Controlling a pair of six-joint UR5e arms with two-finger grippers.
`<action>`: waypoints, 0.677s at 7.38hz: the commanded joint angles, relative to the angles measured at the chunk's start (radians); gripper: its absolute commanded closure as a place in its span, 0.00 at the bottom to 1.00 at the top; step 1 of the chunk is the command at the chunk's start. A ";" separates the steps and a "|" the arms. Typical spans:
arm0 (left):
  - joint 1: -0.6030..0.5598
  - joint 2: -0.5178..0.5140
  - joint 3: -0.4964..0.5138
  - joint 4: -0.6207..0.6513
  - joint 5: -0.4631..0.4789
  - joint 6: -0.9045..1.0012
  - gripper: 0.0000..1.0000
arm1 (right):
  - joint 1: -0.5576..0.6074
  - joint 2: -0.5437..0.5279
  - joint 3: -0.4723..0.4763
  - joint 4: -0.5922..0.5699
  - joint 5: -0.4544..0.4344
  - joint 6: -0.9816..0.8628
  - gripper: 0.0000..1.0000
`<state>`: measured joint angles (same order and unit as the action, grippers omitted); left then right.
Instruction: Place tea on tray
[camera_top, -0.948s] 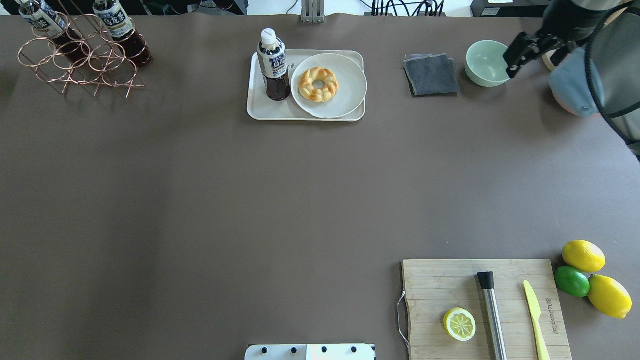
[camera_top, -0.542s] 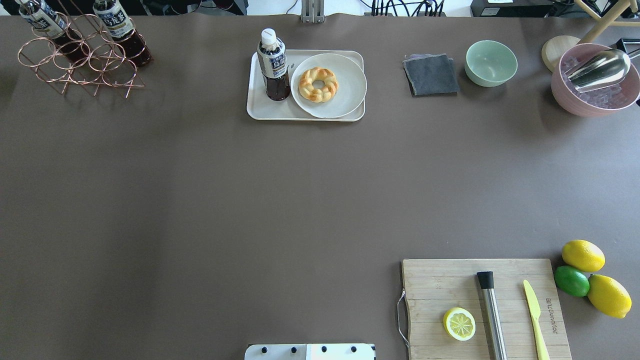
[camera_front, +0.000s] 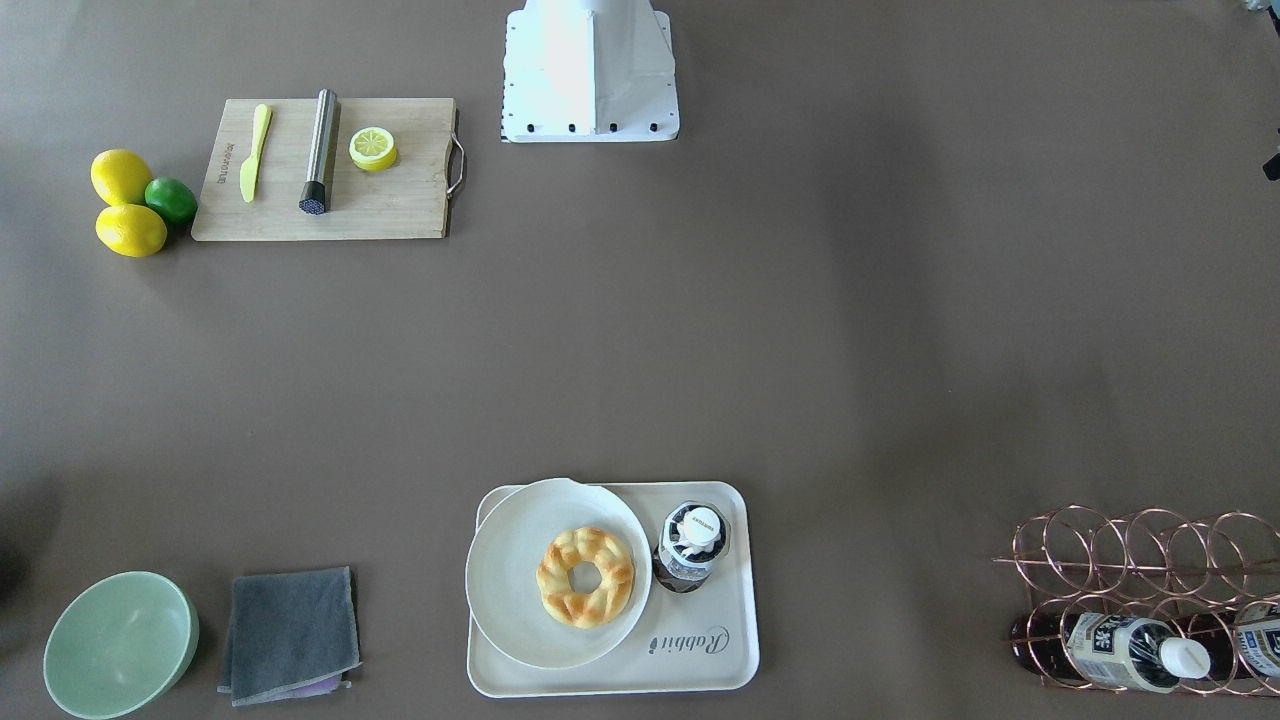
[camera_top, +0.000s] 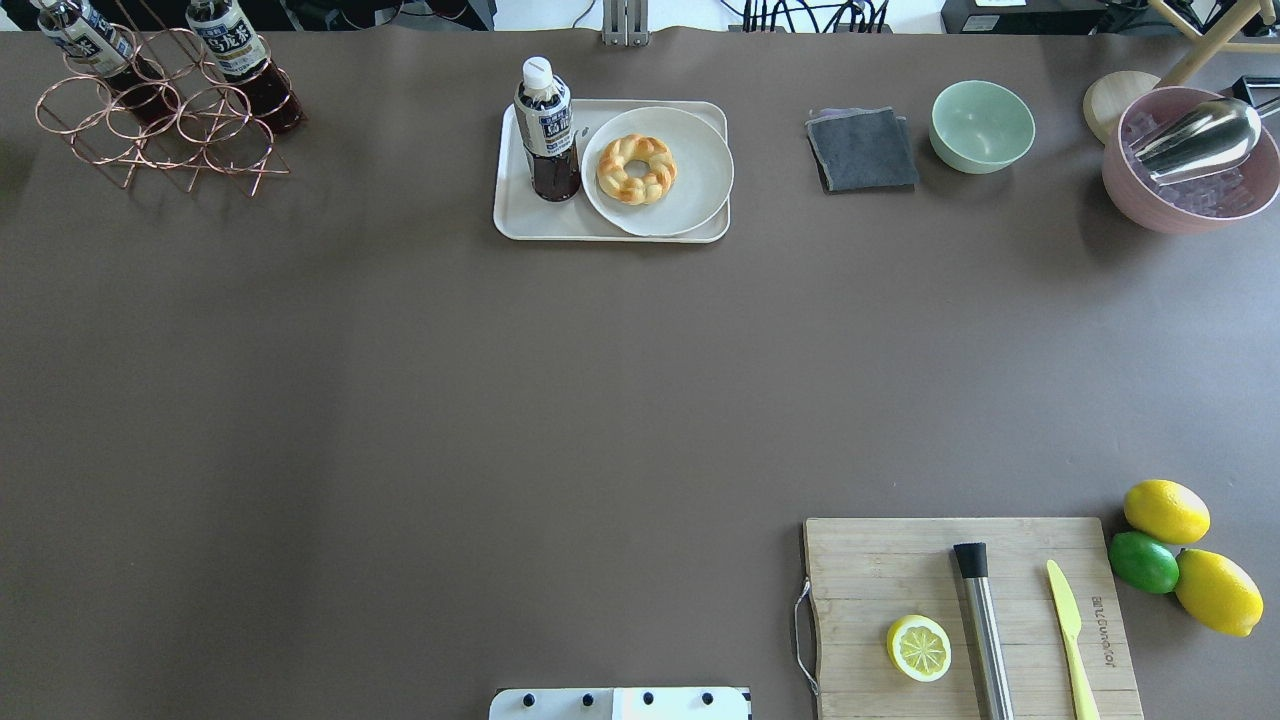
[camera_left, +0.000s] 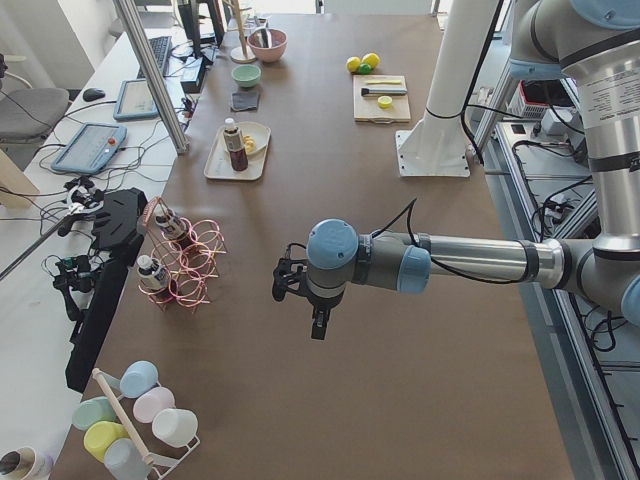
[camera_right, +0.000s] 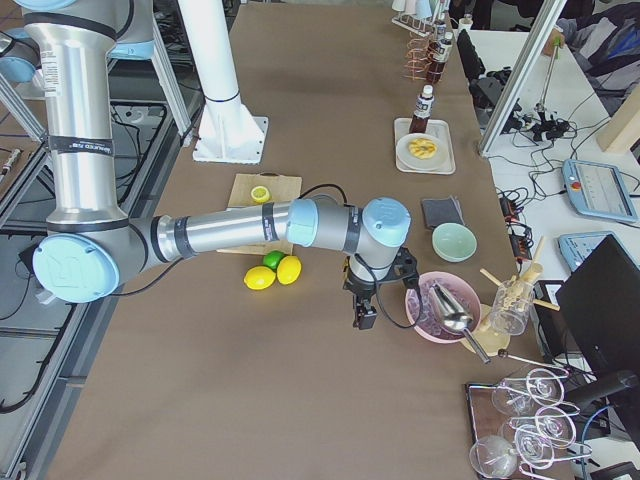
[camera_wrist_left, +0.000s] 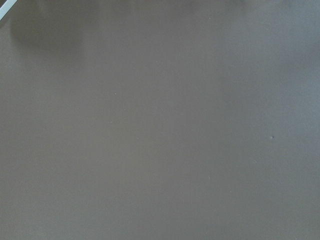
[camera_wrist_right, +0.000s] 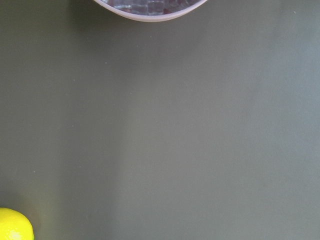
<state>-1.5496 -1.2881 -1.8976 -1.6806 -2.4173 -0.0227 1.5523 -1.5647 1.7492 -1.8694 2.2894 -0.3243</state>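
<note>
Right arm has cleared out of the overhead view since 0.9 s ago, uncovering the pink bowl (camera_top: 1190, 200) and its metal scoop (camera_top: 1200, 135); nothing else has shifted.

- Copper wire rack (camera_top: 150, 130), far left: two spare bottles (camera_top: 235, 60) lying in its rings.
- tea (camera_top: 547, 130) stands upright on the tray (camera_top: 520, 225), at its left end in the overhead view. Long axis vertical, white cap up. White/dark-blue label with Asian characters.
- Tray is cream plastic with rounded corners; grey script print "Rabbit" (camera_front: 690, 640).
- Round white plate (camera_top: 690, 200) just beside the bottle, holding a braided ring pastry (camera_top: 636, 169).
- Folded grey cloth (camera_top: 862, 150), then a smooth pale-green bowl (camera_top: 981, 125).
- left gripper (camera_left: 316, 325) hangs over bare brown table; right gripper (camera_right: 362, 315) hangs near the pink bowl. Both show only in side views; the jaws of both stand wide open.
</note>
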 joint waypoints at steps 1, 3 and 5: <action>-0.020 0.013 -0.040 0.030 0.013 0.030 0.03 | 0.015 -0.089 -0.066 0.219 0.007 -0.009 0.01; -0.043 0.016 -0.054 0.027 0.072 0.033 0.03 | 0.015 -0.091 -0.090 0.230 0.002 -0.004 0.01; -0.043 0.023 -0.041 0.024 0.073 0.033 0.03 | 0.015 -0.092 -0.059 0.230 0.004 -0.002 0.01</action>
<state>-1.5891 -1.2710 -1.9451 -1.6541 -2.3525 0.0098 1.5676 -1.6562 1.6693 -1.6443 2.2928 -0.3285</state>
